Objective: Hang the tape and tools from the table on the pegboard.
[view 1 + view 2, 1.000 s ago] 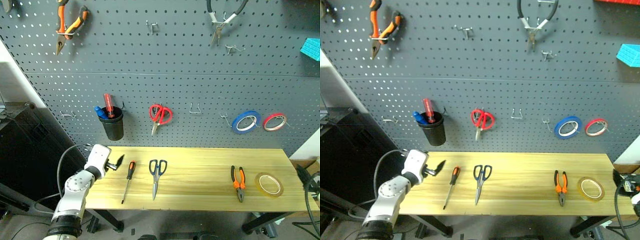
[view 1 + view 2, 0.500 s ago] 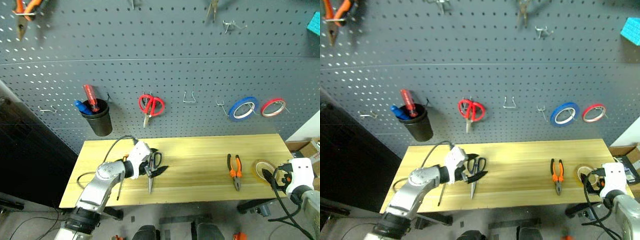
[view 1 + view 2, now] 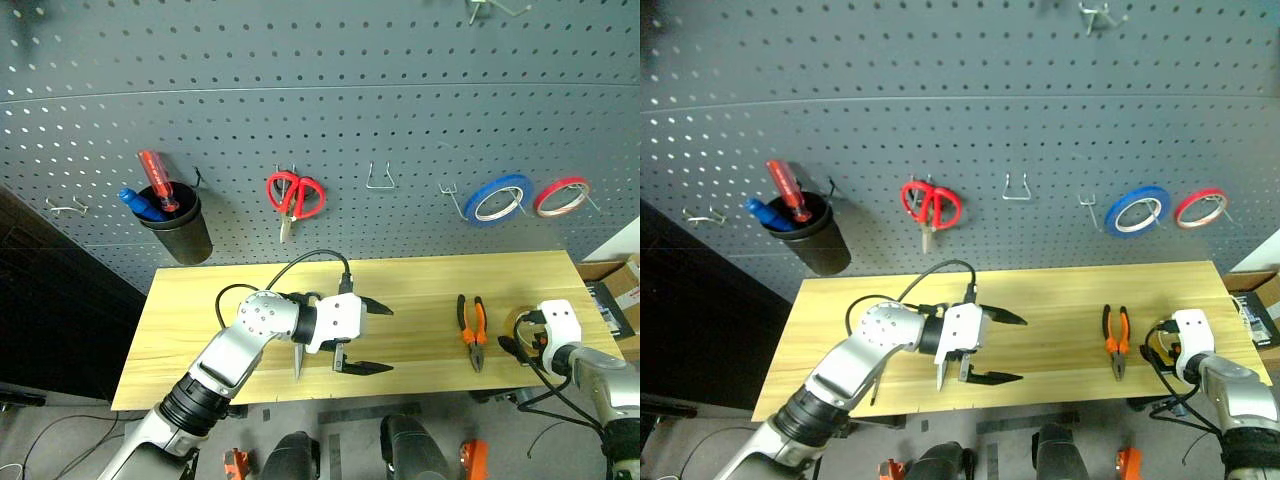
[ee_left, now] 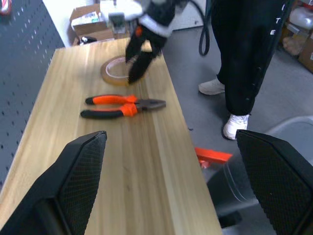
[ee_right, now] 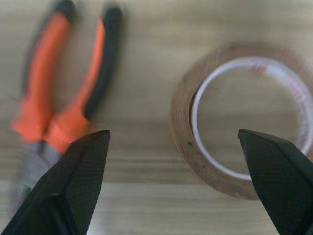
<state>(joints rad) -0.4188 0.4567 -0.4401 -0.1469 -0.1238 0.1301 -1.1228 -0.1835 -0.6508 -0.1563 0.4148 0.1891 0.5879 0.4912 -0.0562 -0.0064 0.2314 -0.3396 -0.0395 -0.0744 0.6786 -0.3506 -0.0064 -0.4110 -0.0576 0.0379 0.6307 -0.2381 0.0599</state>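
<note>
Tape (image 5: 247, 120): thin yellow ring, lies flat on the surface (image 3: 420, 290) at its right end, just beside the pliers (image 3: 472, 328). Judged light and stiff enough to keep its round shape; the smooth outer face may slip. Best hold looks to be one finger inside the ring and one outside, pinching the wall, so the open centre stays free for a hook.

Pliers: orange-and-black handles, steel nose, likely the heaviest item. Take them across both handles, near the pivot.

Scissors (image 3: 297, 362): mostly hidden under the left arm; the blade tip shows. Screwdriver (image 3: 874, 386): a sliver shows beside the same arm.

Right gripper (image 5: 171, 186): fingers spread wide, empty, poised right above the tape and pliers. Left gripper (image 3: 368, 338): fingers wide, empty, above mid-surface, pointing toward the right end.

Count on the surface: one tape, one pliers, one scissors, one screwdriver. On the pegboard (image 3: 320, 110): red scissors (image 3: 294, 195) one, blue tape ring (image 3: 497, 200) one, red tape ring (image 3: 561, 197) one, black cup (image 3: 178, 228) one with a red screwdriver inside.
</note>
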